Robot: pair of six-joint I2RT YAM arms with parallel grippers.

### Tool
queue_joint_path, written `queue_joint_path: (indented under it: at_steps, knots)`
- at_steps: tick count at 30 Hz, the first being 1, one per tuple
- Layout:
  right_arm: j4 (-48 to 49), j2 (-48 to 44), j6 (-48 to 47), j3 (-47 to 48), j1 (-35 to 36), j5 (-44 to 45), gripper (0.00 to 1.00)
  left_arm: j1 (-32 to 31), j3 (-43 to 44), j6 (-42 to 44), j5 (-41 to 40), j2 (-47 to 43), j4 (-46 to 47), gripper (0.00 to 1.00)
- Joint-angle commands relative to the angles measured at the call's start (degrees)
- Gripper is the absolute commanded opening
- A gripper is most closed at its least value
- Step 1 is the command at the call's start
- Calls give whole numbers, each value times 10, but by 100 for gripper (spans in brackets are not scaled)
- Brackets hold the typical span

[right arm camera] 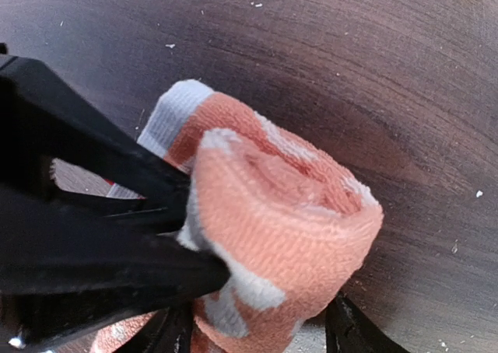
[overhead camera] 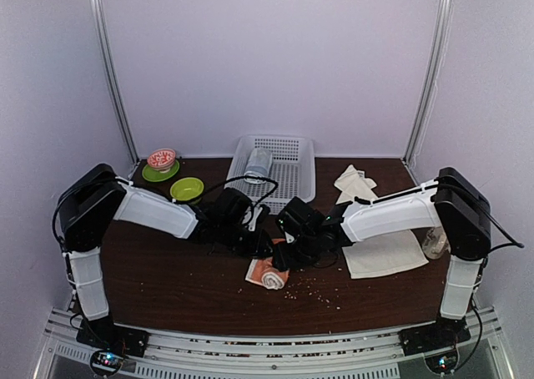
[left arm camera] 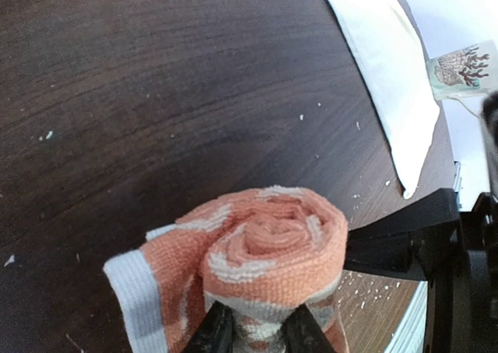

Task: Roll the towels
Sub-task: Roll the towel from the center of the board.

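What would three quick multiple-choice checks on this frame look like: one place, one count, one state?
1. The flat cream towel lies: A at the rear left corner; B on the right side of the table; C hanging off the near edge.
2. Green dishes at rear left: A one; B two; C four.
3. The orange towel is: A spread flat; B folded in half; C rolled up.
Key: 1 B, the top view shows it flat at the right, beside the roll. 2 B, there is a green plate and a lime bowl. 3 C, the left wrist view shows its spiral end.
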Motion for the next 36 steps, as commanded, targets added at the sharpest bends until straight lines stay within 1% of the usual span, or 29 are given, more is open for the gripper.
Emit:
queue_joint_path:
  at_steps: [1,8,12,18,22,25,29,32,36]
  knots:
    - [-27,-13,-12,-15,9,0,61,11,14,-19,13,28,38,24]
    - [-24,-82,-15,-47,10,0,64,11,14,-31,14,47,38,21]
    - [-20,-99,-12,-60,20,-6,65,10,14,-34,10,49,38,20]
    - [-5,-89,-4,-59,34,-11,66,11,15,-35,8,53,33,19]
    - [-22,-56,-7,-45,41,-13,66,11,10,-37,6,51,30,18]
    - [-37,-26,-9,-42,41,-13,65,11,-5,-43,2,46,38,18]
    - [-56,-8,-15,-43,41,-2,65,11,-34,-54,-4,37,51,17]
    - [-61,-14,-21,-46,42,1,65,11,-42,-57,-6,39,56,17]
    - [-47,-65,-24,-58,39,-10,66,10,-45,-59,-7,41,60,17]
